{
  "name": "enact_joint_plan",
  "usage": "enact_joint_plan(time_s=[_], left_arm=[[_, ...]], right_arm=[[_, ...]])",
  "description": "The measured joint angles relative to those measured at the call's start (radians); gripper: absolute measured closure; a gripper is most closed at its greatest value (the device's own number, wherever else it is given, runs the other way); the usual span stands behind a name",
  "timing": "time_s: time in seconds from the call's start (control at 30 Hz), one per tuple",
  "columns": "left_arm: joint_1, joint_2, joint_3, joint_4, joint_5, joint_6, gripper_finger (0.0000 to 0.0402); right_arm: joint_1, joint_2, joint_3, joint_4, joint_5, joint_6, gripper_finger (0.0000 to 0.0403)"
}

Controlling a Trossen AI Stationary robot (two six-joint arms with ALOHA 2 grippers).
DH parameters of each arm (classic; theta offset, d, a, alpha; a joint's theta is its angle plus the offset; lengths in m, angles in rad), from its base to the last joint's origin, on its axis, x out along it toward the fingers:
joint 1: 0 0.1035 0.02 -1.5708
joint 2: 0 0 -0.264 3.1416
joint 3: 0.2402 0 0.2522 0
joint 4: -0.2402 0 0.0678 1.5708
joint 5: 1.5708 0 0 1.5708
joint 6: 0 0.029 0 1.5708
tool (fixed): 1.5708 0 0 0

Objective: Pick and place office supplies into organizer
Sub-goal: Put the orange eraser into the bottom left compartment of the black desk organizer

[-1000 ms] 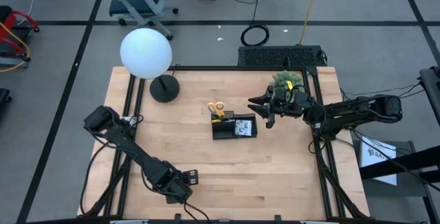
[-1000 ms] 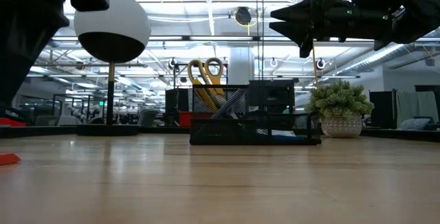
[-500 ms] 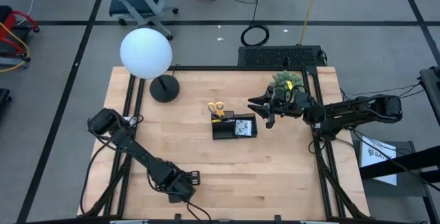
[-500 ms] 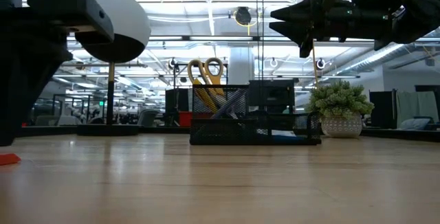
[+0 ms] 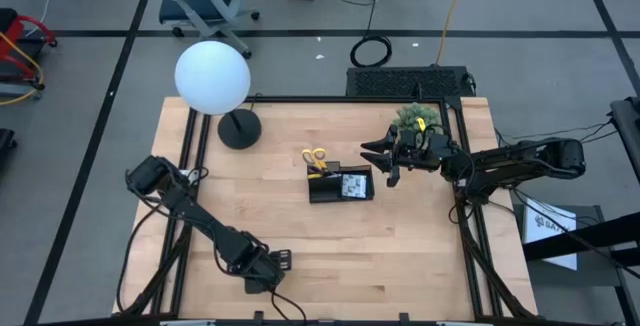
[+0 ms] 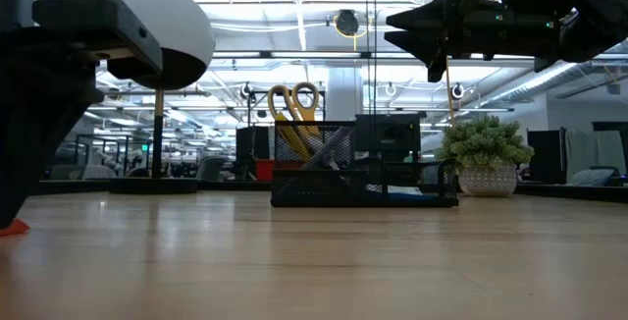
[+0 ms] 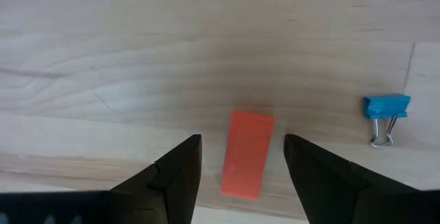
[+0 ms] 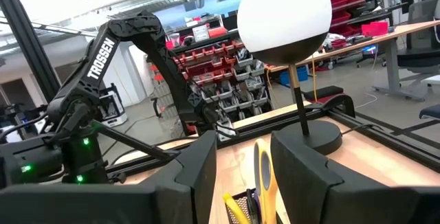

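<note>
A small red eraser (image 7: 247, 154) lies flat on the wooden table near its front left. My left gripper (image 7: 242, 143) points down over it, open, with one finger on each long side of the eraser and a gap to both. In the low view only an end of the eraser (image 6: 12, 228) shows beside the gripper. The black organizer (image 5: 341, 183) stands at mid-table with yellow-handled scissors (image 5: 316, 157) upright in its back compartment. My right gripper (image 5: 380, 158) hangs above the table just right of the organizer, open, with nothing between its fingers (image 8: 199, 165).
A blue binder clip (image 7: 386, 107) lies on the table close to the eraser. A lamp with a white globe (image 5: 212, 76) and a round black base (image 5: 239, 128) stands at the far left. A green potted plant (image 5: 415, 118) sits at the far right.
My left gripper has sunk toward the table beside the red eraser and turned slightly. In the low view it now covers more of the eraser than before. The eraser has stayed where it was.
</note>
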Motion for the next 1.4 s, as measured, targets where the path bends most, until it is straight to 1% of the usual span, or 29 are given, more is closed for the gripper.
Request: enact_joint_plan(time_s=[0.1,0.33,0.73,0.9,1.13,1.23,1.4], left_arm=[[0.007,-0.003,-0.018,0.026,0.023,0.008,0.0183],[0.026,0.0,-0.02,0.02,0.065,-0.025,0.0183],[0.026,0.003,-0.02,-0.009,0.083,-0.048,0.0183],[0.026,0.005,-0.008,-0.03,0.093,-0.062,0.0183],[0.025,0.009,0.015,-0.064,0.123,-0.083,0.0184],[0.024,0.009,0.015,-0.072,0.128,-0.082,0.0196],[0.036,0.009,0.015,-0.057,0.132,-0.076,0.0236]], right_arm=[[0.0,0.0,0.0,-0.001,0.0,0.0,0.0273],[0.0,0.0,0.0,-0.003,0.0,0.0,0.0273],[0.0,0.0,0.0,-0.006,0.001,0.0,0.0273],[0.0,0.0,0.0,-0.04,0.053,-0.005,0.0273],[0.0,0.0,0.0,-0.051,0.053,-0.008,0.0273],[0.0,0.0,0.0,-0.051,0.053,-0.008,0.0273],[0.0,0.0,0.0,-0.051,0.053,-0.008,0.0273]])
